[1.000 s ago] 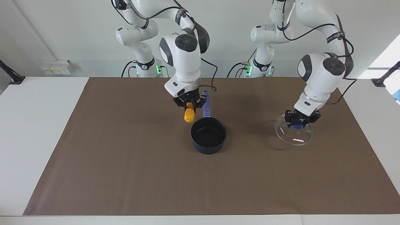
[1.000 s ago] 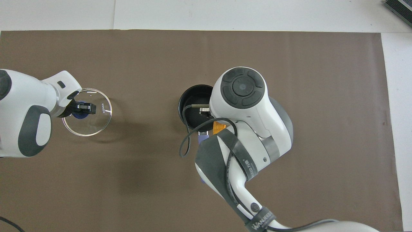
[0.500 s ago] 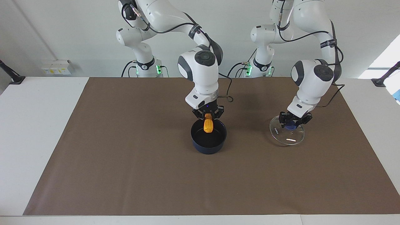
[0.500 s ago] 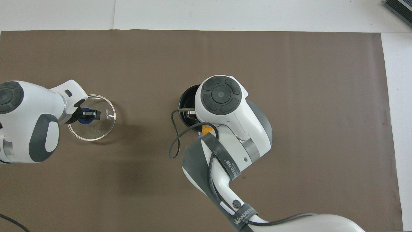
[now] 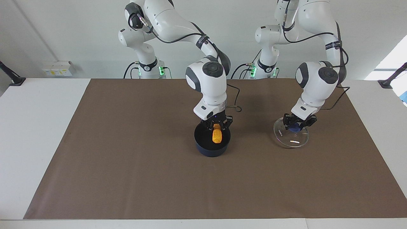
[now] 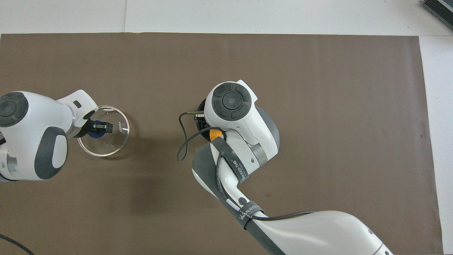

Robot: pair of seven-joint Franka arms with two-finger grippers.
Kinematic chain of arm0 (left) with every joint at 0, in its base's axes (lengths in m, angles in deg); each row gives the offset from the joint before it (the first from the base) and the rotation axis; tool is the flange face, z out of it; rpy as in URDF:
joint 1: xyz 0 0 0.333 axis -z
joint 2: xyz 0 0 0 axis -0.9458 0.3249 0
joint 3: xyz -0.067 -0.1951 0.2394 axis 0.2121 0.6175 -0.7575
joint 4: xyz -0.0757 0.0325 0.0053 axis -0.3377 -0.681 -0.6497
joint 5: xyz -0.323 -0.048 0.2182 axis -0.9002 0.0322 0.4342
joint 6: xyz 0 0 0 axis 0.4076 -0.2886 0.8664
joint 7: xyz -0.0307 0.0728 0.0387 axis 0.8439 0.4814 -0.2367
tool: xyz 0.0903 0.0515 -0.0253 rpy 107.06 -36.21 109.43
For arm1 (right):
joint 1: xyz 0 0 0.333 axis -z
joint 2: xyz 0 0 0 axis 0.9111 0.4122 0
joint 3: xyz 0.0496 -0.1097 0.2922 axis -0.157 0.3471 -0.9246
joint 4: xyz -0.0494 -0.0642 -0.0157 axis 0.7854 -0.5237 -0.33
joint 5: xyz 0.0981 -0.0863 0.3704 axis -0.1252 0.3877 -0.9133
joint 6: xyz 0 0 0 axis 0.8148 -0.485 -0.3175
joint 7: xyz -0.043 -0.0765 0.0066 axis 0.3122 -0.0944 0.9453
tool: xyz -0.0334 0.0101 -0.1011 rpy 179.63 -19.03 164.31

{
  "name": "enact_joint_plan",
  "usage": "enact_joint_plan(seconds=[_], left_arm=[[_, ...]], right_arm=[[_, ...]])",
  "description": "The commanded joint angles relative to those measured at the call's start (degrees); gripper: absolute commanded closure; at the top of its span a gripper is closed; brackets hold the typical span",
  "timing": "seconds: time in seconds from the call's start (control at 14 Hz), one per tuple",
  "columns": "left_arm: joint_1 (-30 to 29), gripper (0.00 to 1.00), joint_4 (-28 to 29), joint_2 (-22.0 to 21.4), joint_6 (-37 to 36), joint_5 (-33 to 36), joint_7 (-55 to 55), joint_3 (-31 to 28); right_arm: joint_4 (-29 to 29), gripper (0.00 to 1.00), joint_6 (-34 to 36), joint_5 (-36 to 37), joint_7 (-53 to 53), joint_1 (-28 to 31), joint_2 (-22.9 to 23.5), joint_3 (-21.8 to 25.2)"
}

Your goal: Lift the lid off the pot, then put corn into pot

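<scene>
The pot stands mid-mat with no lid on it; its handle is hidden by the right arm. My right gripper is just over the pot's rim, shut on the top of the corn, which hangs upright inside the pot. In the overhead view the right wrist covers most of the pot, and only a bit of the corn shows. My left gripper is shut on the blue knob of the lid and holds it tilted, low over the mat toward the left arm's end. The left gripper and the lid also show from overhead.
A brown mat covers most of the white table. A black cable loop hangs from the right wrist beside the pot. A dark object lies at the table's farthest corner on the right arm's end.
My right gripper carried the corn from beside the pot's handle to over the pot and lowered it inside. My left gripper moved the lid slightly toward the pot and lower.
</scene>
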Motion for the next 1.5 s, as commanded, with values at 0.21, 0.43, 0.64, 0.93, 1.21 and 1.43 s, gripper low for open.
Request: enact_joint_plan(seconds=[0.21, 0.43, 0.64, 0.93, 1.21, 1.43], left_arm=[[0.2, 0.00, -3.9, -1.1, -4.2, -1.0, 0.9, 0.3], [1.4, 0.00, -10.4, -1.1, -12.0, -1.0, -0.9, 0.7], [3.5, 0.00, -15.0, -0.5, -15.8, -1.0, -4.4, 0.7], [7.7, 0.00, -18.6, 1.6, -15.8, -1.3, -9.2, 0.7], [8.0, 0.00, -21.0, 1.9, -18.2, -0.7, -9.4, 0.7], [6.0, 0.00, -27.7, 3.1, -24.0, -0.7, -4.0, 0.6]], right_arm=[[-0.6, 0.45, -1.0, -1.4, 3.1, 1.2, 0.9, -0.4], [-0.7, 0.19, -1.0, -1.3, 3.1, 1.3, 0.9, -0.3], [-0.9, 0.15, -0.1, -0.5, 3.0, 1.3, 0.5, -0.3], [-0.6, 0.00, 6.2, -0.3, 5.4, 3.3, -5.1, 0.2], [0.9, 0.00, 14.2, -0.2, 13.0, 9.4, -12.3, 0.3], [0.9, 0.00, 17.9, -0.2, 17.7, 13.4, -15.7, 0.4]])
